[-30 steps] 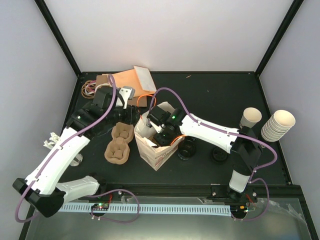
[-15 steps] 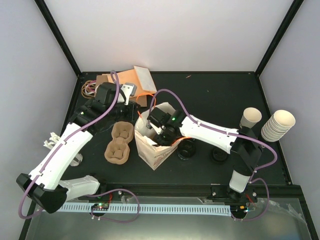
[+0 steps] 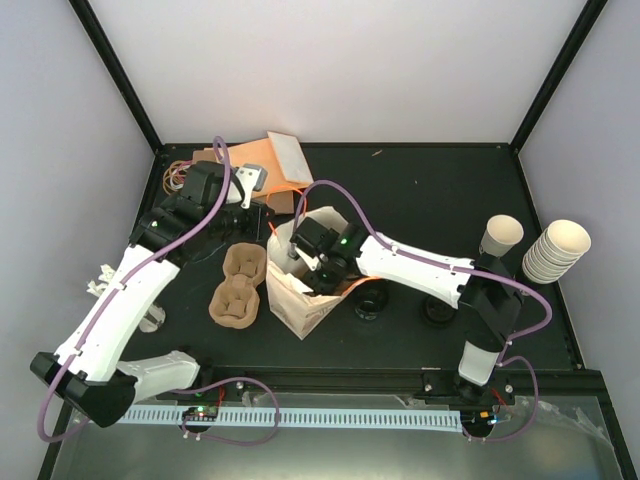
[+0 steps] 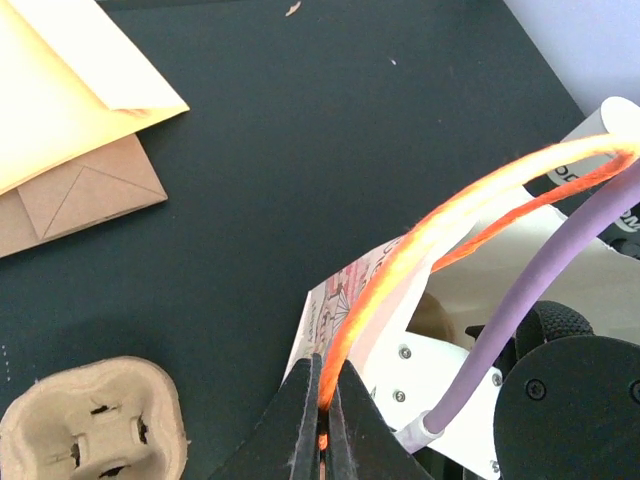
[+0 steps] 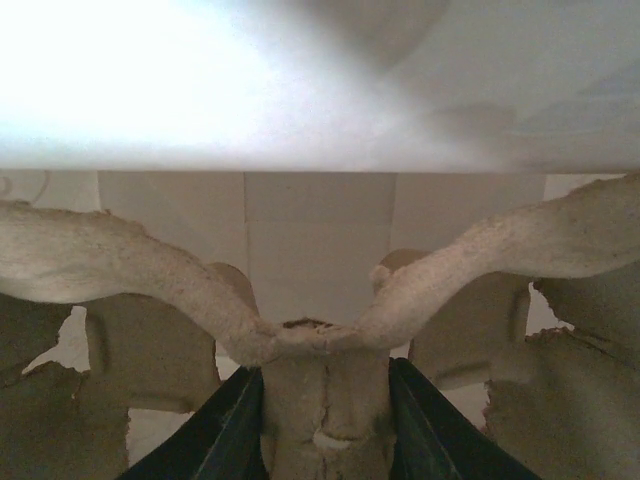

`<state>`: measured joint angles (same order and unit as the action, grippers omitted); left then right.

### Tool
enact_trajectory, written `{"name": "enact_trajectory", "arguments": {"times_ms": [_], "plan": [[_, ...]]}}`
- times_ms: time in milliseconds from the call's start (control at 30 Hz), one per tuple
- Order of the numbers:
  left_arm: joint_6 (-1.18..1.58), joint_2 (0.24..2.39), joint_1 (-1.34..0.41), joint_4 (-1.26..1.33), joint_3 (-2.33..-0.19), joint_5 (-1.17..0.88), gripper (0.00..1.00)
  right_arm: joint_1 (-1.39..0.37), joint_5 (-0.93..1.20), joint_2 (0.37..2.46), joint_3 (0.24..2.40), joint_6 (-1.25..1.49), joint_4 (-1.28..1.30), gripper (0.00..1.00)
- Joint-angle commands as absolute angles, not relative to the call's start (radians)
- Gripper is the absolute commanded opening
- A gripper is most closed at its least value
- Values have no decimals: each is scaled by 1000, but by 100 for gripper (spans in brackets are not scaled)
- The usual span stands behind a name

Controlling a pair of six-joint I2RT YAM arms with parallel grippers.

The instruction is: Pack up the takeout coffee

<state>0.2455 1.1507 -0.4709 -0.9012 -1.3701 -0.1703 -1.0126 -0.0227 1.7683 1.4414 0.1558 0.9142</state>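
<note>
My left pincer [image 4: 322, 425] is pinched together on the bag's orange handle [image 4: 450, 215]. My right pincer [image 5: 325, 420] clamps the pulp tray [image 5: 320, 340] inside the bag [image 3: 300, 305]. The paper cup [image 3: 500, 238] stands far right on the desk [image 3: 430, 190], beside the cup stack [image 3: 556, 250]. It looks light and crushable, so I'd grip it gently around the middle.

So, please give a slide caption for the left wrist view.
Left fingers shut on the orange cord handle of the white paper bag.
</note>
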Motion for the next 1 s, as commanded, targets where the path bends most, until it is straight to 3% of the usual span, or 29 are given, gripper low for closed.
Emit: {"name": "enact_trajectory", "arguments": {"times_ms": [0,967], "plan": [[242,1121,-444,-917,-1371,-189,2,-1027,-36,1790,1467,153,915,33],[233,1088,-358,-912,-1318,-331,2,-1052,-68,1894,1494,129,877,33]]}}
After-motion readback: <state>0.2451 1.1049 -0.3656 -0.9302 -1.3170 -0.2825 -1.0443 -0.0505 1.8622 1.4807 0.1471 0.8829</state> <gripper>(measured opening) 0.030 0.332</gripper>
